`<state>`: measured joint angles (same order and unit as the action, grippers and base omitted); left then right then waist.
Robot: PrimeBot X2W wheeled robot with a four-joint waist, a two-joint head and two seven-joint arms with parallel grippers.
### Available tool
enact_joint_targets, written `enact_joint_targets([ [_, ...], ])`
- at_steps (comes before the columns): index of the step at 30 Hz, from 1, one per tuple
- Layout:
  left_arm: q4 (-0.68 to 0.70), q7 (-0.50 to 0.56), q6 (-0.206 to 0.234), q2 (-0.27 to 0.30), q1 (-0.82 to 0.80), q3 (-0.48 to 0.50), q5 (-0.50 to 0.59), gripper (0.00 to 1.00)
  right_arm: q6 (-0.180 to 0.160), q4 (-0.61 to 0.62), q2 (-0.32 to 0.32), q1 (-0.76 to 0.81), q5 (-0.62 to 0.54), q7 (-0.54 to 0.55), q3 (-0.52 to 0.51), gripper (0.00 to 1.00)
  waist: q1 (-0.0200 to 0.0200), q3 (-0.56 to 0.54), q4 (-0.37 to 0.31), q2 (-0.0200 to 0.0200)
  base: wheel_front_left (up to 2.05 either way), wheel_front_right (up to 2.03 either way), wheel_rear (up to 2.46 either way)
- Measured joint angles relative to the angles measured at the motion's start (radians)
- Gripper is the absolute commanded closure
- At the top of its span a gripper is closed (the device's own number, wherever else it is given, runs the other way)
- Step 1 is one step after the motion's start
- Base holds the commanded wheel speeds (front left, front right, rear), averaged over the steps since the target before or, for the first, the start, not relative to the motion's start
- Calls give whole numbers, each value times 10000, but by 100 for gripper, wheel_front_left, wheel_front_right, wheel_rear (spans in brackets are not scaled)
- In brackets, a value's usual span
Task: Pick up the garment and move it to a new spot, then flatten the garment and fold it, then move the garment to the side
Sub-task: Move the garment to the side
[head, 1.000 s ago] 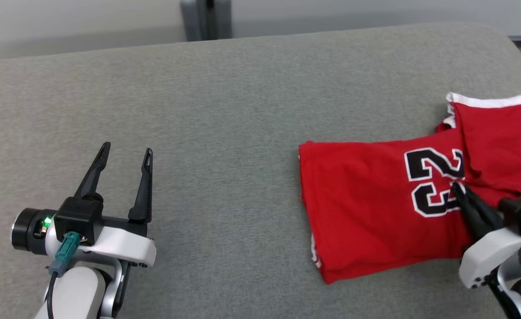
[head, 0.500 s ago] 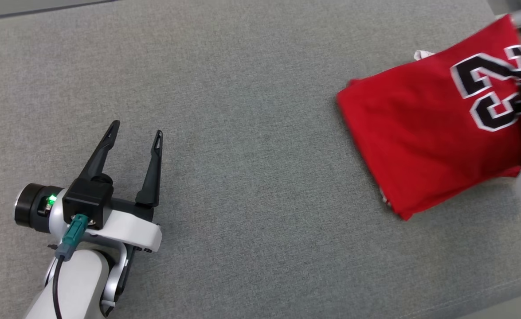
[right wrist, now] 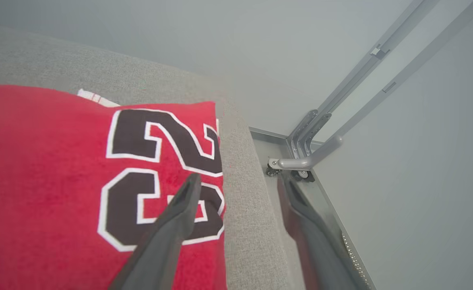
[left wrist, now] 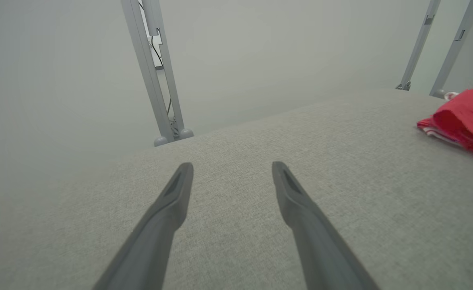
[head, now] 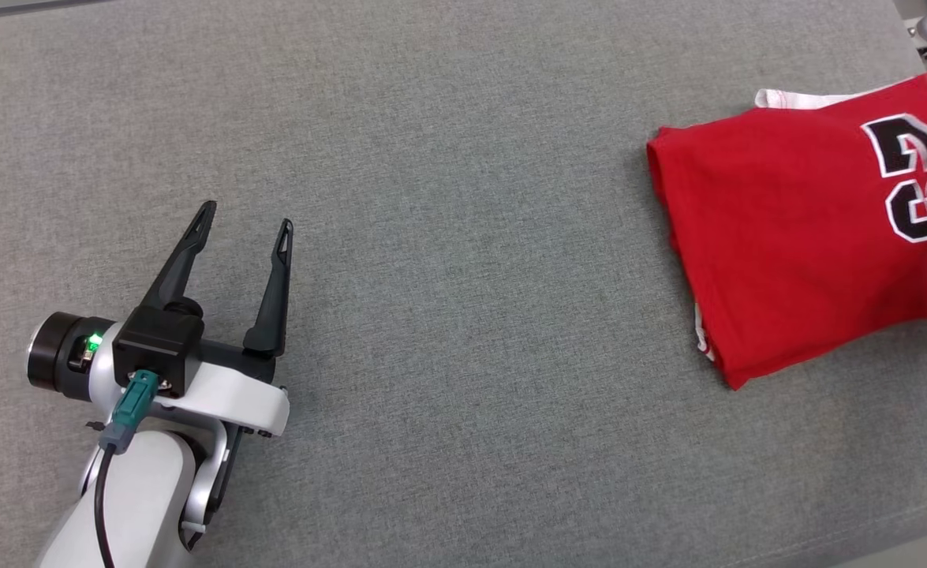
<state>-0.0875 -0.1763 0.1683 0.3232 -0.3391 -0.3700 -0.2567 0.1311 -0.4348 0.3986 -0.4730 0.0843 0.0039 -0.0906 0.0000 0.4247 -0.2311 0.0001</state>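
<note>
The red garment (head: 786, 237), with a black and white number on it, lies folded on the grey table at the far right of the head view. The left wrist view catches its folded edge (left wrist: 461, 121) at the right. In the right wrist view my right gripper (right wrist: 238, 179) is open above the garment (right wrist: 39, 181). One finger hangs over the number, the other past the table's edge, and nothing is between them. My left gripper (head: 248, 217) stands open and empty at the lower left, far from the cloth, its fingers (left wrist: 172, 209) spread over bare table.
The grey fabric table (head: 463, 237) stretches wide between my left gripper and the garment. Its right edge (right wrist: 240, 169) runs just beside the garment, with floor and a grey metal frame (right wrist: 312, 153) beyond. More frame posts (left wrist: 155, 80) stand behind the table.
My right gripper has opened and let go of the garment, which now lies folded flat. The head view has shifted, and my right gripper has moved the garment further right. The left arm has moved slightly.
</note>
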Motion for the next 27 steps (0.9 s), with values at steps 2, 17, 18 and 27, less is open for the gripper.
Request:
enact_joint_targets([
  [2,-10,-19,2,10,-27,10,-4,0,0,-146,-219,-21,-82,-113,-171,0,0,-19,32,0,0,0,0],
  [17,50,-297,541,-150,491,435,-454,0,-2,3271,-2612,1620,337,-1436,-495,0,0,-980,678,0,0,0,0],
  [18,86,-307,583,-171,515,447,-495,0,-2,3603,-2778,1770,339,-1448,-468,0,0,-1054,785,0,0,0,0],
  [27,397,-357,897,-351,1244,677,-909,0,-2,5010,-3421,2960,585,-1097,652,0,0,-2005,1725,0,0,0,0],
])
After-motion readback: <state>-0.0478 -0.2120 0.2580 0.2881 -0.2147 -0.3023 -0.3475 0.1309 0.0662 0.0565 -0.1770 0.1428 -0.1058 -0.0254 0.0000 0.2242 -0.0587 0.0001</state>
